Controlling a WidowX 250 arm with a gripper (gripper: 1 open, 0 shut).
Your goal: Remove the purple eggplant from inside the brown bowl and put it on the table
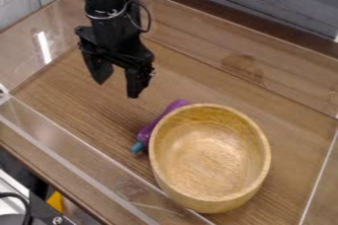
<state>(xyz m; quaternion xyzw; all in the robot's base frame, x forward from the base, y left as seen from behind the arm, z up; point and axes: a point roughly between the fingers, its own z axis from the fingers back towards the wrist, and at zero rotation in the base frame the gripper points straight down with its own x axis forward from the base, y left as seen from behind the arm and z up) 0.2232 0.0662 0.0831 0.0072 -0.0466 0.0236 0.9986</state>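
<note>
The purple eggplant lies on the table, pressed against the left outer wall of the brown bowl, its teal stem end pointing to the front left. Part of it is hidden behind the bowl's rim. The bowl is empty inside. My gripper hangs above the table to the upper left of the eggplant, clear of it, with its two black fingers spread open and nothing between them.
Clear acrylic walls run around the table's edges, close on the left and front. The bowl sits near the front right. Bare wood lies behind and to the right of the bowl.
</note>
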